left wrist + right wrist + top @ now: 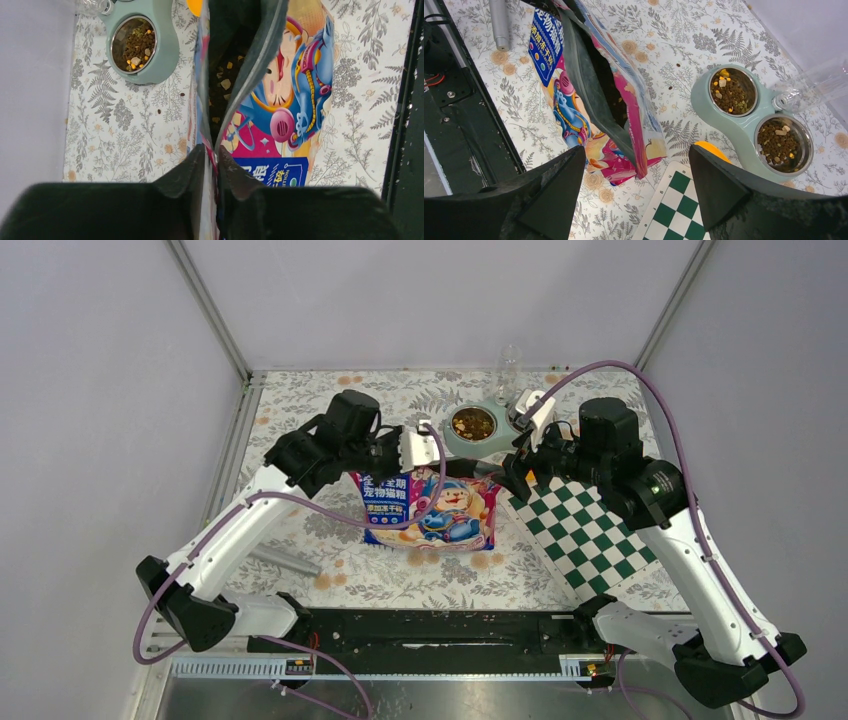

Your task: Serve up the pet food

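Scoop (710, 150) orange, rounded; left gripper (211, 159) pinches glossy bag (285, 95).

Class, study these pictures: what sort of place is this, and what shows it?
Likely a lab test booth staged as a pet-feeding spot: bare walls, a floral cloth, and a double bowl and bag holding kibble.

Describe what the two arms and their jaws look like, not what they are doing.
Both the left arm and the right arm have white links between bulky black joints and black bases. A purple cable loops along each. A small green light glows on the right arm's black housing. The jaws are matte black, wedge-shaped and tapering.
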